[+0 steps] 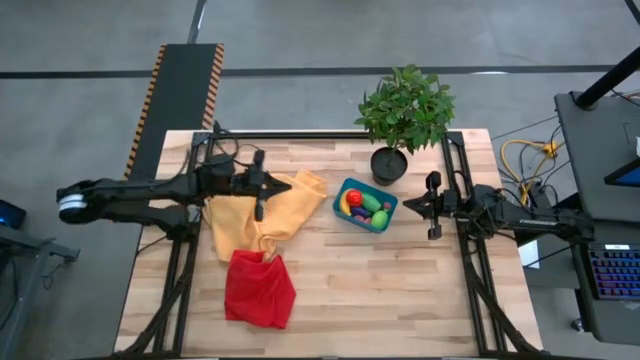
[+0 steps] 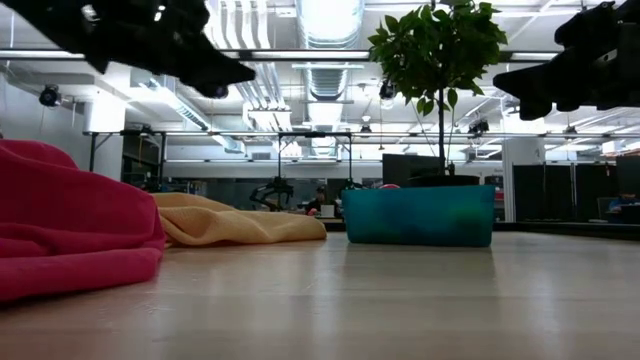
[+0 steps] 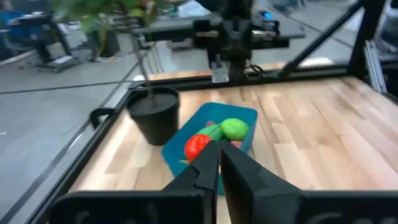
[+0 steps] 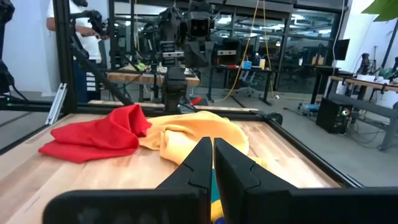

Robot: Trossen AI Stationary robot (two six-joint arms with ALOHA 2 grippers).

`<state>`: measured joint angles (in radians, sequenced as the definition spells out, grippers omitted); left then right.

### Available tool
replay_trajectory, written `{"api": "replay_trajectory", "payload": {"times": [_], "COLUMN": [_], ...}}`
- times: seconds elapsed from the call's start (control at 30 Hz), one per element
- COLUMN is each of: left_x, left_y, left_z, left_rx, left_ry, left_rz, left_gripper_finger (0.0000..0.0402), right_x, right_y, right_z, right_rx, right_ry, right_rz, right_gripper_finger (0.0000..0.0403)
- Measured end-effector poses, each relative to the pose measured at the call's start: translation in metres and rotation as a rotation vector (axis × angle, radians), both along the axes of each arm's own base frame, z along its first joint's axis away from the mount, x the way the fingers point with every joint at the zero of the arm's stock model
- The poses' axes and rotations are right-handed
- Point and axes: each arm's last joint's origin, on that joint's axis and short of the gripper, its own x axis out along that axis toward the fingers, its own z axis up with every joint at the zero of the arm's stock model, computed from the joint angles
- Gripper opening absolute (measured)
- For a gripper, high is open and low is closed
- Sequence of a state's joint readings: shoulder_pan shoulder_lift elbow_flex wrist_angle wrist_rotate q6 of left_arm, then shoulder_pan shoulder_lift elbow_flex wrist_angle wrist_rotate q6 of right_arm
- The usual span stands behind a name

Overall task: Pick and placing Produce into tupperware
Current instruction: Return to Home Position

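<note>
We found the tupperware [image 1: 345, 183] just right of centre in the high view, set at a slant on the wooden table [image 1: 400, 300]. The produce lay inside it: a red round piece [image 1: 354, 197] toward its upper left corner, a yellow banana [image 1: 345, 208] along its left wall, and two green ovals [image 1: 376, 210] toward its lower right. From table height we saw only its teal side wall, right of the frame's middle, with nothing of the produce showing clearly above the rim. The black plant pot [image 1: 388, 165] stood just beside the container's upper edge. The left gripper [image 1: 268, 186] hung at the left centre of the high view, above the upper part of the yellow-orange cloth [image 1: 250, 228]. In its wrist view the fingers [image 3: 249, 171] were drawn together with only a thin slit between them, and they held nothing. The right gripper [image 1: 415, 205] sat just right of the tupperware, over bare wood and apart from the container. Its fingers [image 4: 233, 168] were likewise pressed almost together and empty. In the low view both arms showed as dark shapes in the upper corners, clear of the tabletop. The red cloth [image 1: 258, 290] lay at the lower left of the table, its top edge touching the yellow-orange cloth. A person [image 4: 62, 28] in a white top stood in the upper left of the right wrist view, beyond the table.
</note>
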<state>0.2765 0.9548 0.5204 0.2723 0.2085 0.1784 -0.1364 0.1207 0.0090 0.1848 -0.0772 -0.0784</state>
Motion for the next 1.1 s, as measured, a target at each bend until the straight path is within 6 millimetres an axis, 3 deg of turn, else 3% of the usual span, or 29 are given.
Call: {"api": "replay_trajectory", "payload": {"times": [0.43,0.67,0.97,1.1], "left_x": [-0.068,-0.09,-0.108,-0.111], "left_y": [-0.014,-0.02,-0.032,-0.037], "left_z": [-0.03,-0.047,-0.058,-0.074], "left_rx": [-0.038,-0.089,-0.123,-0.145], "left_ry": [-0.125,-0.063,-0.107,-0.075], "left_rz": [0.135,0.23,0.217,0.178], "left_gripper_finger": [0.0,0.0,0.0,0.0], "right_x": [0.0,0.0,0.0,0.0], "right_y": [-0.002,-0.002,-0.002,-0.002], "right_z": [0.002,0.002,0.002,0.002], "right_rx": [-0.014,-0.022,-0.022,-0.011], "right_ry": [-0.014,-0.013,-0.012,-0.014], "right_rz": [-0.08,-0.081,-0.081,-0.08], "right_gripper_finger": [0.0009,0.0009,0.0009,0.0009]}}
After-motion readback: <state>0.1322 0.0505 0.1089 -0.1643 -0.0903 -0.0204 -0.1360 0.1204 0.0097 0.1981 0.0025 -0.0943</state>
